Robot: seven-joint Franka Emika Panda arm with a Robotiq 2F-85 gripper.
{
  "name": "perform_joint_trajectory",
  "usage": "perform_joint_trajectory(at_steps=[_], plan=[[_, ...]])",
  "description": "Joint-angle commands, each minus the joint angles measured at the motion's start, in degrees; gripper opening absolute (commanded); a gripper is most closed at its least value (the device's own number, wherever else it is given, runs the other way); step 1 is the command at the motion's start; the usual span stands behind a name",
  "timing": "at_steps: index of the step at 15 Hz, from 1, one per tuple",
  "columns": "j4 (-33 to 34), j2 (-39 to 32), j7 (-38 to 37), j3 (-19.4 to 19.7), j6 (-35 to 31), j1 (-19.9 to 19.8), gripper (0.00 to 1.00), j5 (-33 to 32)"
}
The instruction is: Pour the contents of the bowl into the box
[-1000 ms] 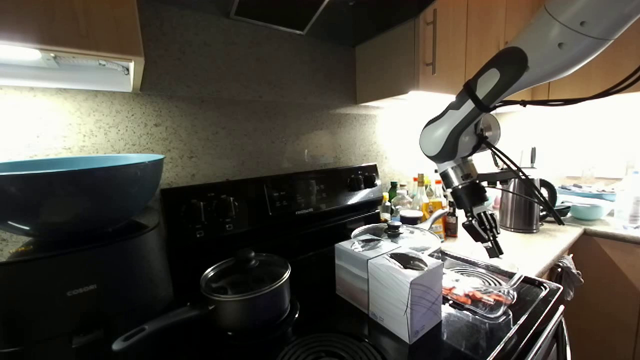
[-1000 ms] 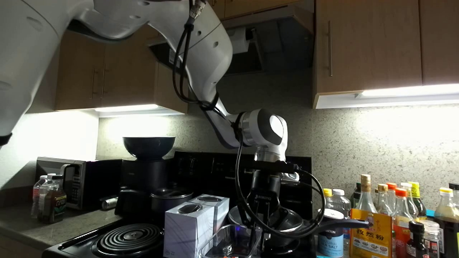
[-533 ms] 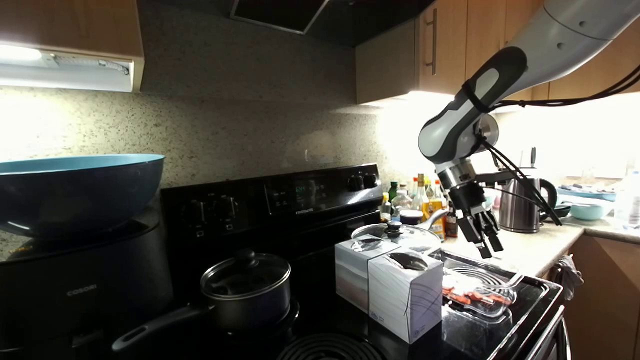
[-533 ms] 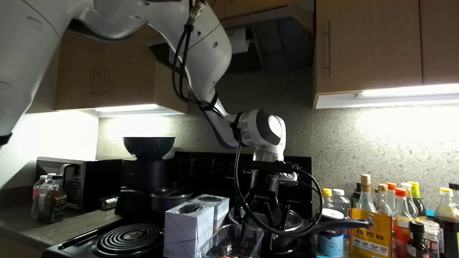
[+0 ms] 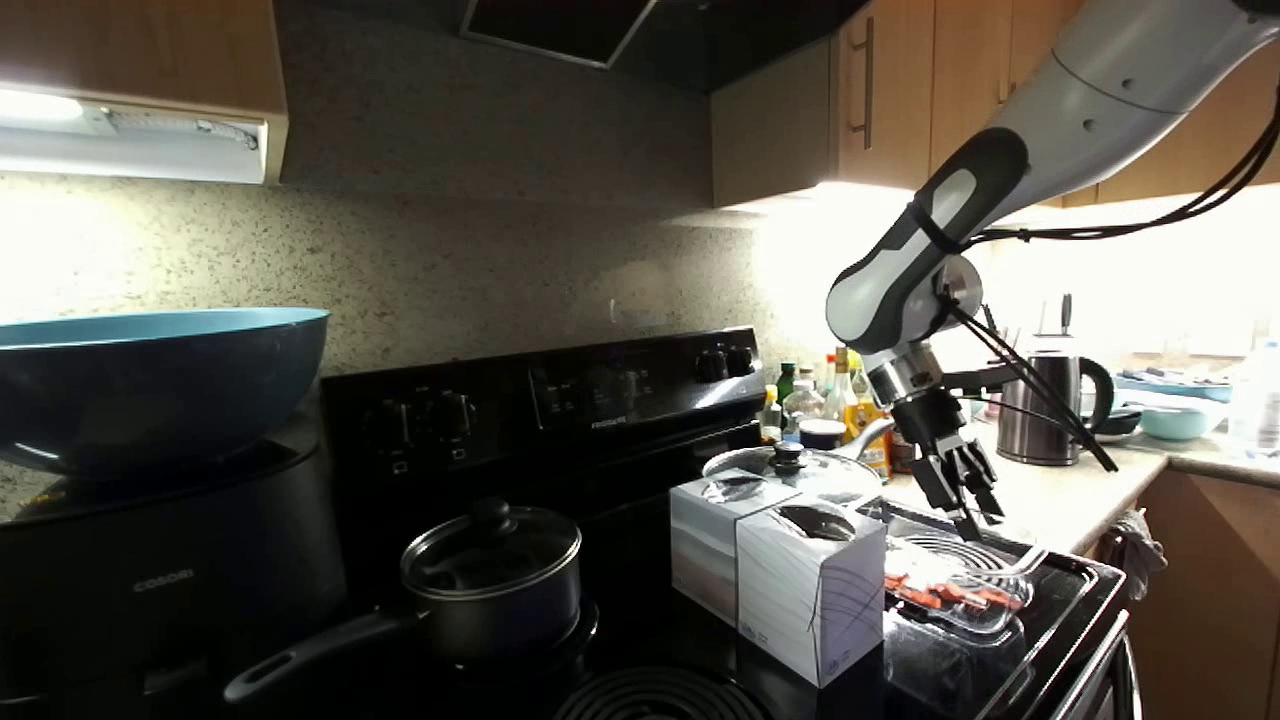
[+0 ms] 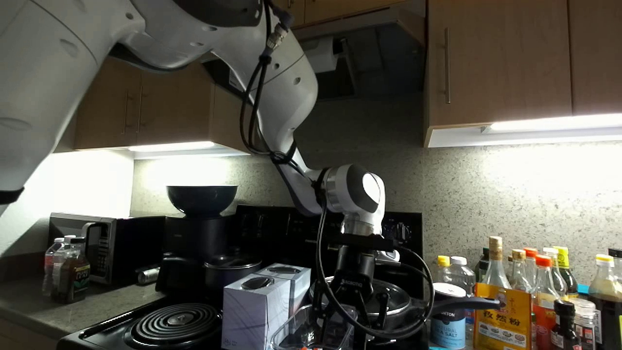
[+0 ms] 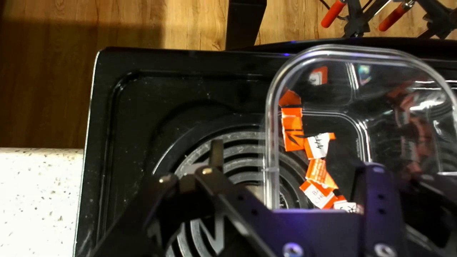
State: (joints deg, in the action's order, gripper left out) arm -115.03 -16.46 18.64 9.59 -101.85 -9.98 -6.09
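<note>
The gripper [image 5: 978, 518] hangs at the clear bowl [image 7: 270, 125], jaws well apart; I can't tell whether they touch it. The bowl's rim runs out of the wrist view at three o'clock; at six the gripper partly hides the paper scraps [image 7: 316, 171] inside. In an exterior view the nearer white box [image 5: 805, 592] stands at eight from the gripper.

The clear bowl [image 7: 272, 135] looks like shiny plastic to me, the scraps [image 7: 319, 145] in it printed paper, the white tissue box [image 5: 780, 590] smooth card; glossy stovetop [image 5: 925, 662], shiny metal kettle [image 5: 1037, 415], wood-grain floor [image 7: 192, 21].
</note>
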Motion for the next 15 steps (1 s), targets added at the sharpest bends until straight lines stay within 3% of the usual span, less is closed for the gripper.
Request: perform_joint_trajectory(at_steps=[1,8,15], plan=[[2.0,-2.1,-0.2,-0.7,0.4,-0.9,0.45,-0.3],[2.6,-0.6,-0.5,-0.7,-0.3,-1.4,0.02,0.7],[-0.8,7.0,-2.5,-1.0,-1.5,-0.4,0.02,2.3]])
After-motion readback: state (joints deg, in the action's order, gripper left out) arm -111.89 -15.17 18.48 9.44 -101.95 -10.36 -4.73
